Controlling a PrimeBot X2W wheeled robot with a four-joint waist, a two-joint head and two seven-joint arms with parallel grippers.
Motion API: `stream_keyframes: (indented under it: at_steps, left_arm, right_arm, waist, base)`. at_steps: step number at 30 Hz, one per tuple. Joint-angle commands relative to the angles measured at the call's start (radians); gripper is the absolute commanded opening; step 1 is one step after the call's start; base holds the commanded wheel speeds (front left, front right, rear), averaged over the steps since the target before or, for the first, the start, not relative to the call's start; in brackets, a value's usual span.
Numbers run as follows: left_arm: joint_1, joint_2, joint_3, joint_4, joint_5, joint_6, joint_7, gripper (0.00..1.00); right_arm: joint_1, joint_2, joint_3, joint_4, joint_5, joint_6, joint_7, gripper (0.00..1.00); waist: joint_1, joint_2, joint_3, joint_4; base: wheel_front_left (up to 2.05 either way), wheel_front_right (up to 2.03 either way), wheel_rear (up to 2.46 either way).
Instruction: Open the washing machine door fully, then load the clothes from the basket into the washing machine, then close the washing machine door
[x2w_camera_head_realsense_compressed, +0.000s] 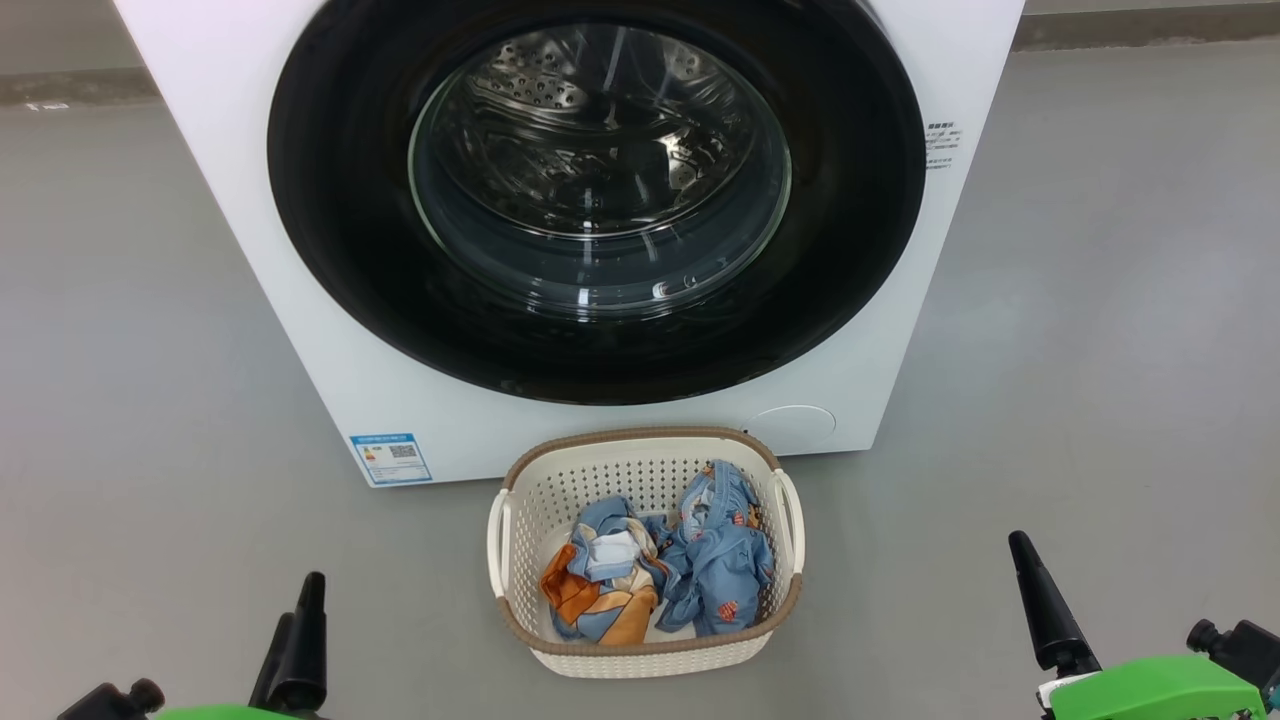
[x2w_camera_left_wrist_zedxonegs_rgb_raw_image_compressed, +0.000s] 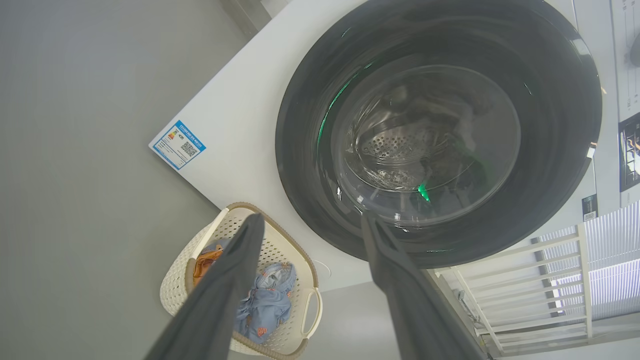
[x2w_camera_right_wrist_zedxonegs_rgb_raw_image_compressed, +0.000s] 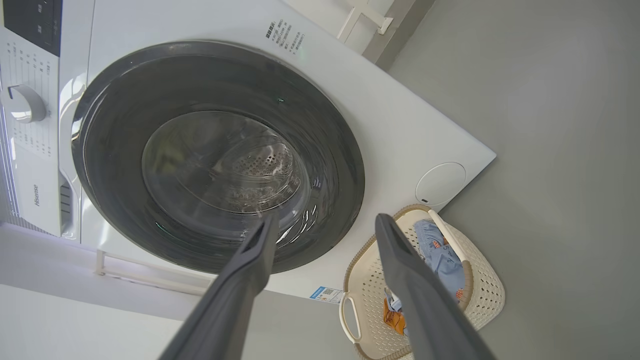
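Observation:
The white washing machine (x2w_camera_head_realsense_compressed: 240, 240) stands before me with its door (x2w_camera_head_realsense_compressed: 330, 200) shut; the black rim sits flat on the front and the steel drum shows through the glass. On the floor right in front of it is the cream basket (x2w_camera_head_realsense_compressed: 640, 445), holding the light blue and orange clothes (x2w_camera_head_realsense_compressed: 700, 560). My left gripper (x2w_camera_left_wrist_zedxonegs_rgb_raw_image_compressed: 312, 220) hangs open and empty, well short of the basket, its fingers (x2w_camera_head_realsense_compressed: 300, 650) at the lower left of the head view. The right gripper (x2w_camera_right_wrist_zedxonegs_rgb_raw_image_compressed: 327, 219) is open and empty too, with a finger (x2w_camera_head_realsense_compressed: 1045, 610) at the lower right.
Grey floor spreads to both sides of the machine. A blue label (x2w_camera_head_realsense_compressed: 390, 458) and a round cover (x2w_camera_head_realsense_compressed: 795, 422) sit low on its front. A control knob (x2w_camera_right_wrist_zedxonegs_rgb_raw_image_compressed: 22, 102) is near the machine's top. Beside the machine stands a white rack (x2w_camera_left_wrist_zedxonegs_rgb_raw_image_compressed: 550, 280).

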Motion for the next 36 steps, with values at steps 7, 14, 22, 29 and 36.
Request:
stream_keyframes:
  at_steps: [7, 14, 22, 29, 36]
  left_arm:
    - [-0.003, 0.024, 0.009, -0.048, 0.125, -0.002, -0.03, 1.0]
    - [0.002, 0.028, -0.002, -0.063, 0.229, -0.002, -0.051, 1.0]
    - [0.008, 0.028, -0.008, -0.078, 0.327, -0.003, -0.074, 1.0]
    - [0.008, 0.029, -0.004, -0.09, 0.405, -0.003, -0.095, 1.0]
    - [0.009, 0.031, -0.008, -0.101, 0.472, -0.003, -0.112, 1.0]
  right_arm:
    - [-0.047, -0.028, 0.044, -0.023, -0.128, 0.001, -0.031, 1.0]
    - [-0.05, -0.034, 0.062, -0.025, -0.215, 0.001, -0.051, 1.0]
    - [-0.05, -0.04, 0.08, -0.029, -0.304, 0.001, -0.075, 1.0]
    - [-0.053, -0.046, 0.096, -0.035, -0.376, 0.001, -0.095, 1.0]
    - [-0.053, -0.049, 0.109, -0.039, -0.437, 0.001, -0.113, 1.0]
  waist:
    - [-0.0001, -0.0001, 0.0, 0.002]
    - [-0.0001, -0.0001, 0.0, 0.002]
    - [-0.0001, -0.0001, 0.001, 0.002]
    - [-0.0001, -0.0001, 0.006, 0.004]
    - [-0.0001, -0.0001, 0.007, 0.005]
  base:
    - [0.0, 0.0, 0.0]
    - [0.0, 0.0, 0.0]
    - [0.0, 0.0, 0.0]
    - [0.0, 0.0, 0.0]
    - [0.0, 0.0, 0.0]
